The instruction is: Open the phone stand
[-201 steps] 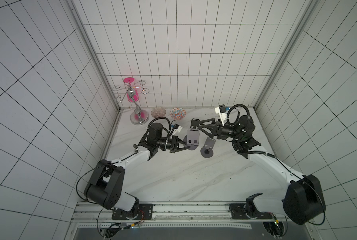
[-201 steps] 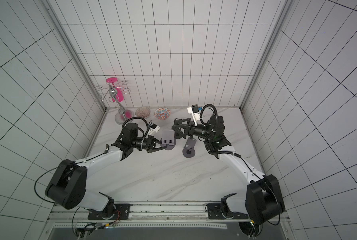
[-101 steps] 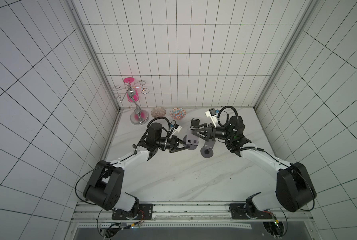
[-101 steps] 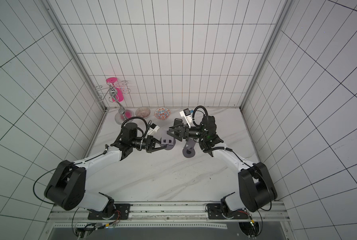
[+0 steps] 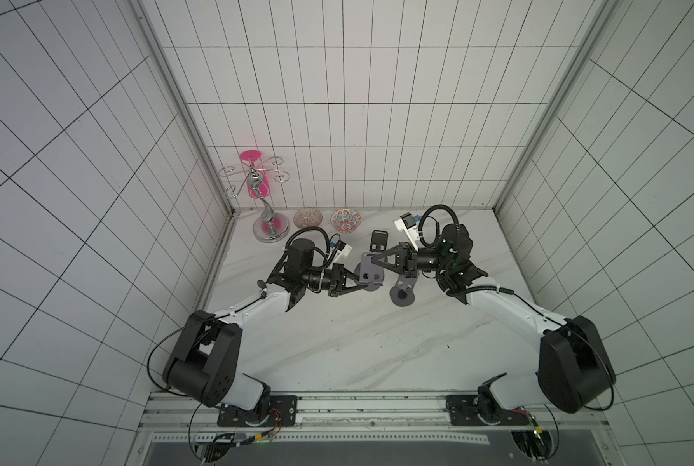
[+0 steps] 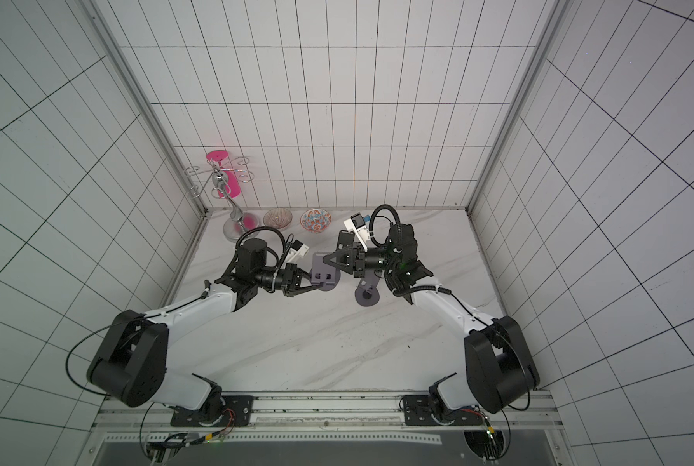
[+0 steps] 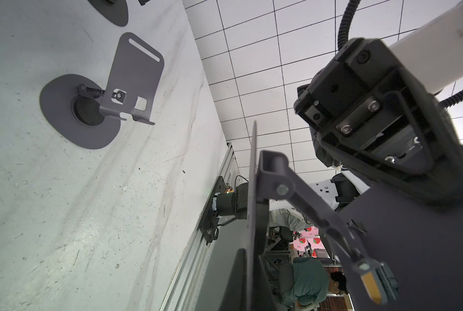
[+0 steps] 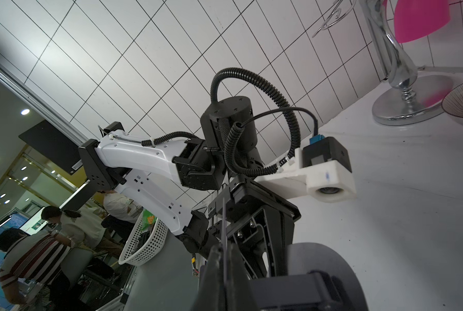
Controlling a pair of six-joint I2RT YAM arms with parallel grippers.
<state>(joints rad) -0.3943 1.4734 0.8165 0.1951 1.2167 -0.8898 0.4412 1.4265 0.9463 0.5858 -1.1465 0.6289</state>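
A grey phone stand (image 5: 367,271) (image 6: 322,272) hangs above the table's middle between both arms. My left gripper (image 5: 366,285) (image 6: 320,286) is shut on its round base disc, whose thin edge (image 7: 252,210) runs between the fingers in the left wrist view. My right gripper (image 5: 372,259) (image 6: 326,259) is shut on the far edge of the stand's back plate. In the right wrist view that plate edge (image 8: 224,229) is pinched between the two fingers (image 8: 213,277). The hinge arm (image 7: 305,207) links disc and plate at a narrow angle.
A second grey stand (image 5: 402,293) (image 7: 103,102) sits unfolded on the marble just right of the held one. A black stand (image 5: 379,242) is behind it. At the back left are a chrome cup tree (image 5: 265,210) with a pink cup and two bowls (image 5: 308,218) (image 5: 345,220).
My right gripper moved left onto the stand's back plate and went from open to shut on its edge. The left gripper kept its hold and barely moved.
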